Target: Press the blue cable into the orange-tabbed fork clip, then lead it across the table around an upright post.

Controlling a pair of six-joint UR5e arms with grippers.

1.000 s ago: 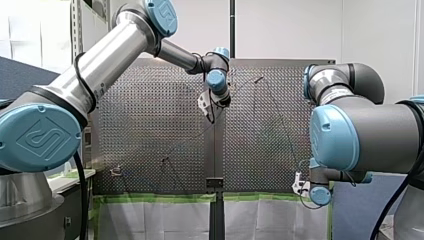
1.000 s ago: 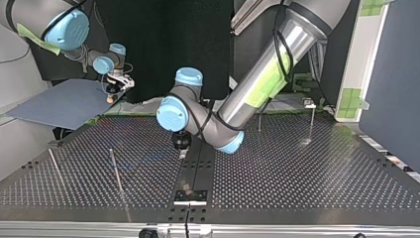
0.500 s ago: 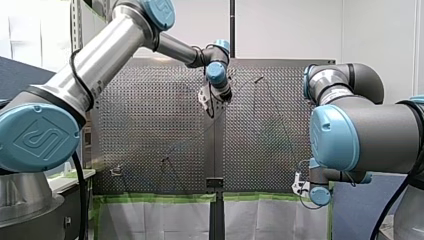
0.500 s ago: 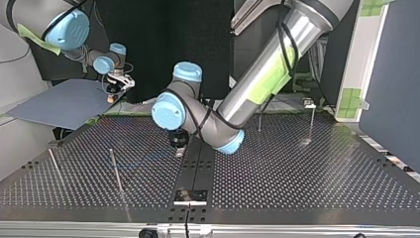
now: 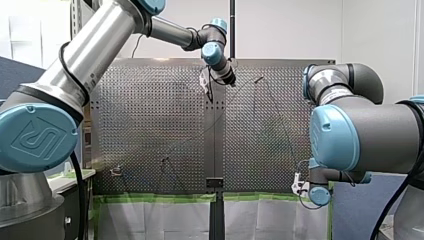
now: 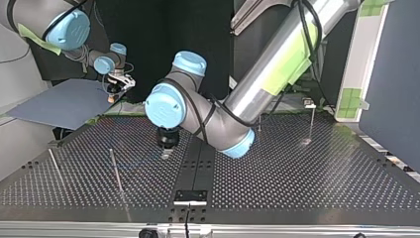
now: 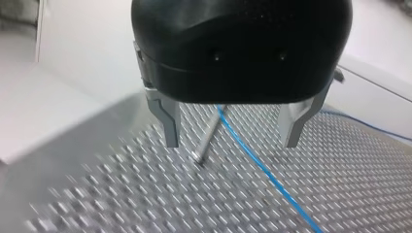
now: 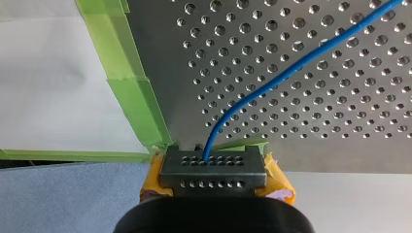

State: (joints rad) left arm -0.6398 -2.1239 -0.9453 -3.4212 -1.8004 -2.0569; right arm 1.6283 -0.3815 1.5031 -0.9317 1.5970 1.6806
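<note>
Two grippers, top view L→R: my right gripper (image 6: 113, 95), off the worktop (image 6: 297, 183) far-left corner, is clamped on blue cable (image 8: 272, 81) end; my left gripper (image 6: 166, 151) hangs mid-worktop, jaws apart, cable + upright post (image 7: 206, 143) under it. Risk: closing askew nips post w/ cable, or misses.

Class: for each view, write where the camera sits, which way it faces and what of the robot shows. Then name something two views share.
Front view: behind and above the arms, facing over the table; my left arm at left, my right arm at right.
Top view: across the table, facing the arms, sides crossed.
Left wrist view: on my left wrist, looking past the open left claw at the blue cable.
Right wrist view: on my right wrist; the right claw grips the cable.
Shared: both wrist views show the cable.
</note>
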